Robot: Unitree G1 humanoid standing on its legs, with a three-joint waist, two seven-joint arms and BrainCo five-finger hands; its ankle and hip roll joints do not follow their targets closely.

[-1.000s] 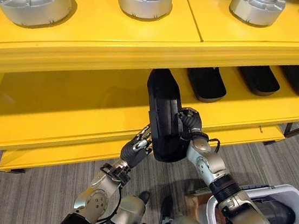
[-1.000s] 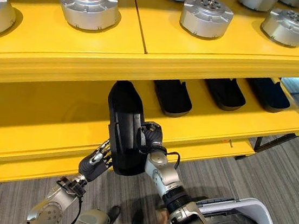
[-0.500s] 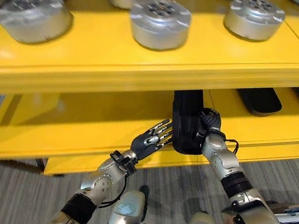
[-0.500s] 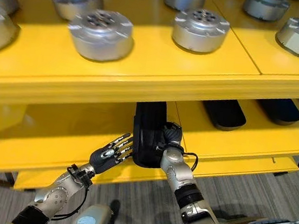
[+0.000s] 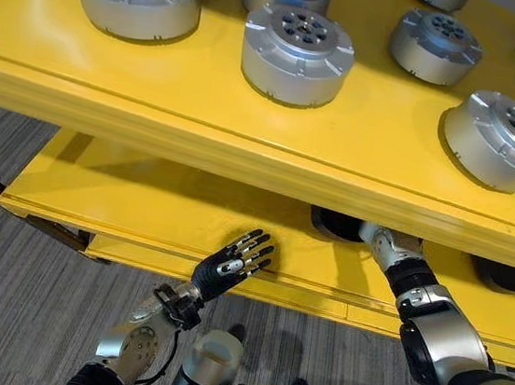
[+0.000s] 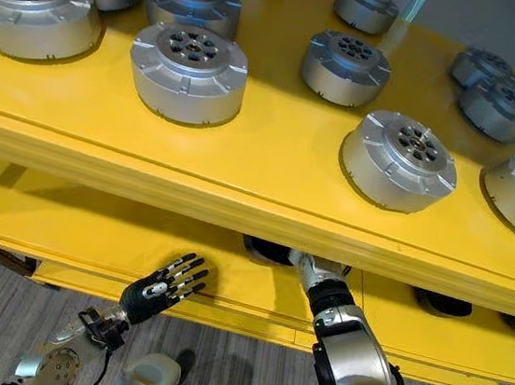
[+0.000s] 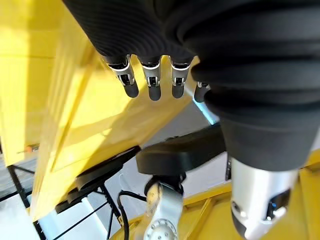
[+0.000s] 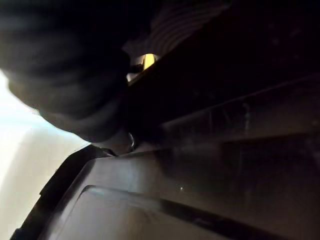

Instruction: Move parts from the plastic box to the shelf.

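lies on the lower shelf under the top board's lip: black part. right robot hand hidden beside it, grip impossible to tell. left robot hand over the shelf's front edge, fingers straight, empty. silver discs on top.

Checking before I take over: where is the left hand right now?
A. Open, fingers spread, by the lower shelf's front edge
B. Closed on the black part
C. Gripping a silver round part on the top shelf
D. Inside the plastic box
A: the left hand shows straight, spread fingers at the lower shelf edge, holding nothing.
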